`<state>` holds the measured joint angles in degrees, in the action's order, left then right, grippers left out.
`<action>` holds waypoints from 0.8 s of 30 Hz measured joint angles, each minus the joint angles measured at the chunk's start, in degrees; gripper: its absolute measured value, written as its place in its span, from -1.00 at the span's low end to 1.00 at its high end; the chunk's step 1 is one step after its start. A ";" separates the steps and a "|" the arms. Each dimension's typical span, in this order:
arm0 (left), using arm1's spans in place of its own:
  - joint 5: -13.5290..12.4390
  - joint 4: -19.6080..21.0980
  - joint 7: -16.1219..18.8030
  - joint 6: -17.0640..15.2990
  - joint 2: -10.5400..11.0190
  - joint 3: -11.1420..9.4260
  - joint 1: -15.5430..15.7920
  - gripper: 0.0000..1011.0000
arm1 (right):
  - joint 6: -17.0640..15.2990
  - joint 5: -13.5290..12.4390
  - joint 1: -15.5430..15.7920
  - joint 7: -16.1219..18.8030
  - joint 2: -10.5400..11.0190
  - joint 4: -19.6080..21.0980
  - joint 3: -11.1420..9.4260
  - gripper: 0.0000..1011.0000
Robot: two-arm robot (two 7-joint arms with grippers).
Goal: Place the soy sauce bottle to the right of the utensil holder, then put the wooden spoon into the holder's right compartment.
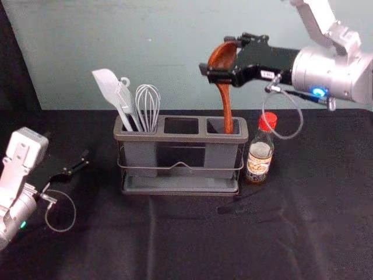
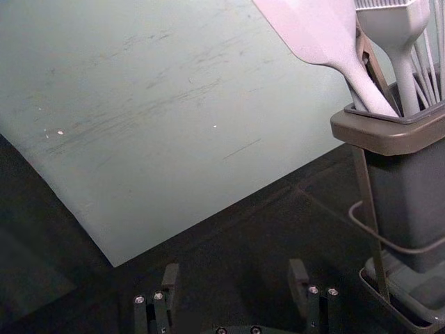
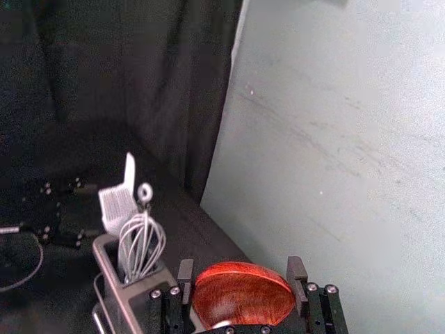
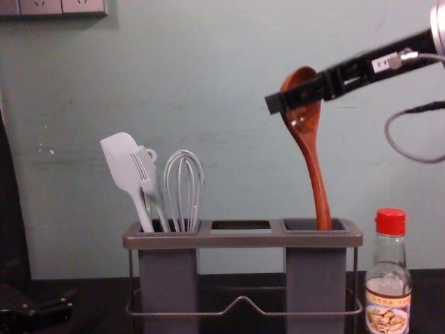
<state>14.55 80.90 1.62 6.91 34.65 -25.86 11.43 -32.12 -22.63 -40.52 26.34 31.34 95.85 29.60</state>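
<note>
Near the left edge of the counter (image 1: 192,245), your left claw (image 1: 86,159) is wide open and empty, well apart from the holder (image 1: 186,139), probably to leave the right arm room. The soy sauce bottle (image 1: 259,158) stands upright just beside the holder's right end, where the task wants it, without blocking the opening. Above the right compartment (image 1: 213,125), your right claw (image 3: 242,270) is closed on the wooden spoon (image 1: 226,105) by its bowl, fingers only that bowl's width apart, likely so the handle can go down first; its end is already inside the compartment's mouth. You have one bottle, one spoon and one holder with three openings. The left opening carries one spatula (image 4: 124,163), one whisk (image 4: 184,188) and, as far as you can tell among the overlap, one brush (image 4: 148,177).
</note>
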 joint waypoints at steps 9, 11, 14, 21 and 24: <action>0.00 0.00 0.00 0.00 0.00 0.00 0.00 1.00 | 0.94 1.09 2.42 -0.06 0.64 0.81 0.49 0.65; 0.00 0.00 0.00 0.00 0.00 0.00 0.00 1.00 | 1.08 1.30 2.88 -0.17 0.64 0.86 0.48 0.65; 0.00 0.00 0.00 0.00 0.00 0.00 0.00 1.00 | 1.94 1.41 4.38 -0.47 0.63 0.96 0.20 0.65; 0.00 0.00 0.00 0.00 0.00 0.00 0.00 1.00 | 2.79 1.44 5.99 -0.40 0.39 0.31 -0.04 0.65; 0.00 0.00 0.00 0.00 0.00 0.00 0.00 1.00 | 2.92 1.53 6.27 -0.31 0.21 0.01 -0.04 0.65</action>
<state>14.55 80.90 1.62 6.91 34.65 -25.86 11.43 -29.20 -21.10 -34.25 26.03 31.54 95.86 29.56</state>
